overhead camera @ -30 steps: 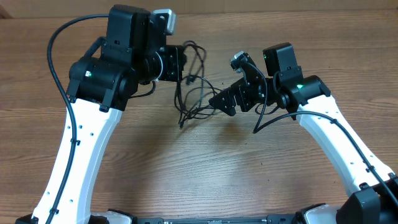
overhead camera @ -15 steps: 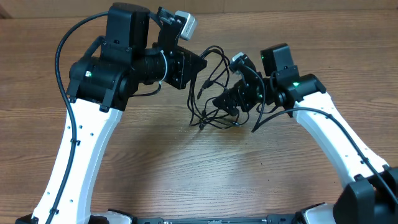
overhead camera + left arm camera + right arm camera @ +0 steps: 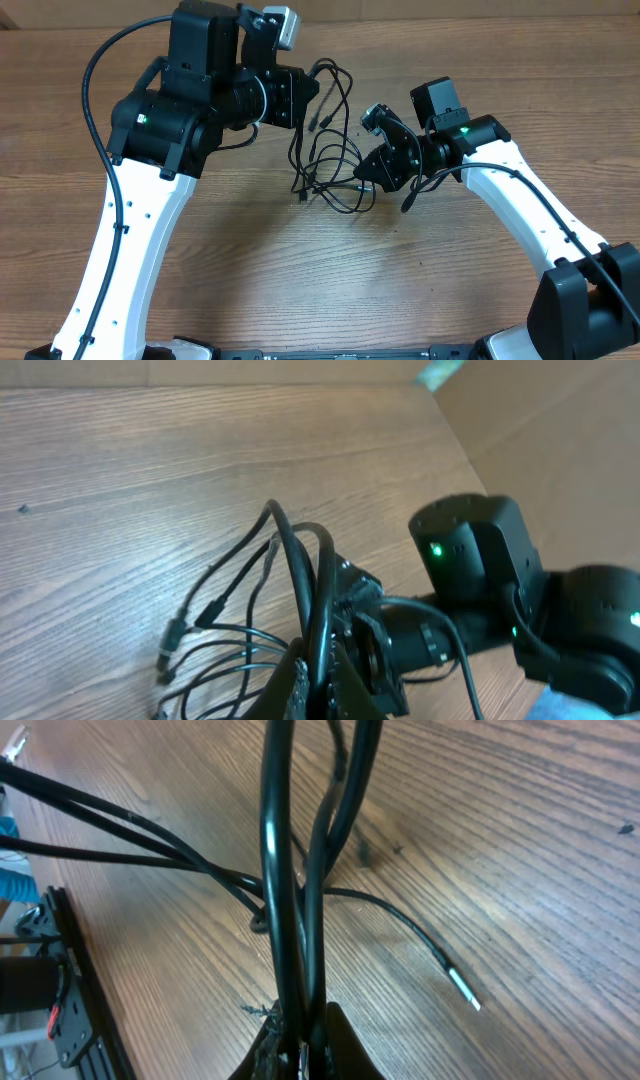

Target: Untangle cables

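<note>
The cables (image 3: 325,150) are thin black cords in a loose tangle, hanging between my two grippers above the wooden table (image 3: 300,260). At the tangle's upper left, my left gripper (image 3: 306,95) is shut on a few strands. In the left wrist view the cables (image 3: 240,590) rise out of its closed fingers (image 3: 298,685). My right gripper (image 3: 362,172) is shut on strands at the tangle's right side. Seen from the right wrist, two cords (image 3: 285,870) run straight up from its pinched fingertips (image 3: 345,1045). A silver-tipped plug (image 3: 463,988) hangs above the wood beside them.
A cardboard wall (image 3: 450,8) stands along the table's far edge. A black frame rail (image 3: 350,352) runs along the near edge, also seen as the rail (image 3: 60,990) in the right wrist view. The right arm (image 3: 480,590) fills the left wrist view's right side.
My right gripper has closed on the cables; it stood open a second ago. My left gripper swung right with its strands, then came back a little, and the tangle shifted with it.
</note>
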Robot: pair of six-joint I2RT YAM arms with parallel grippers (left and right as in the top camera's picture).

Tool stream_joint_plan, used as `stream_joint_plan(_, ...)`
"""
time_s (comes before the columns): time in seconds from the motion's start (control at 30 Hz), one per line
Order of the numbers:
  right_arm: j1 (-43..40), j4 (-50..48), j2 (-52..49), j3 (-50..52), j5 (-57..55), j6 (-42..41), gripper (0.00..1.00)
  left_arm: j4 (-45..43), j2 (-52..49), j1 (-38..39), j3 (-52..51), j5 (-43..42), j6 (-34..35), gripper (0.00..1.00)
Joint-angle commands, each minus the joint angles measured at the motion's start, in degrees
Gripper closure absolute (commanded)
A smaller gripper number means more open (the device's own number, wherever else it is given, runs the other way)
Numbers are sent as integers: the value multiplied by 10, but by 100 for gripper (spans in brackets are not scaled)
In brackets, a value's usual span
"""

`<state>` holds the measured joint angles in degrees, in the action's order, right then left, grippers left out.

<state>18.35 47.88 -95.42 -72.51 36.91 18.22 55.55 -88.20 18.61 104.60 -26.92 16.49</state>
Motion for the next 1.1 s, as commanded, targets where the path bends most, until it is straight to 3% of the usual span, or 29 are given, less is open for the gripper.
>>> stream_joint_plan(0.0,-3,6,-3,2,19,3,96,-14,2,-3,5,19,50,96)
stream_joint_plan(0.1,-3,13,-3,2,29,2,96,-18,2,-4,5,35,64,96)
stream_joint_plan(0.27,-3,35,-3,2,23,-27,96,-2,2,-13,5,153,183,96)
stream_joint_plan(0.4,-4,52,-3,2,-5,-75,96,32,2,-20,5,275,280,96)
stream_joint_plan(0.6,-5,45,-3,2,-79,-170,96,94,2,-22,5,410,372,96)
stream_joint_plan(0.83,-31,8,-3,2,-84,-258,96,180,2,-22,5,555,483,96)
stream_joint_plan(1.07,-78,4,-3,2,-84,-301,96,221,2,-22,5,642,535,96)
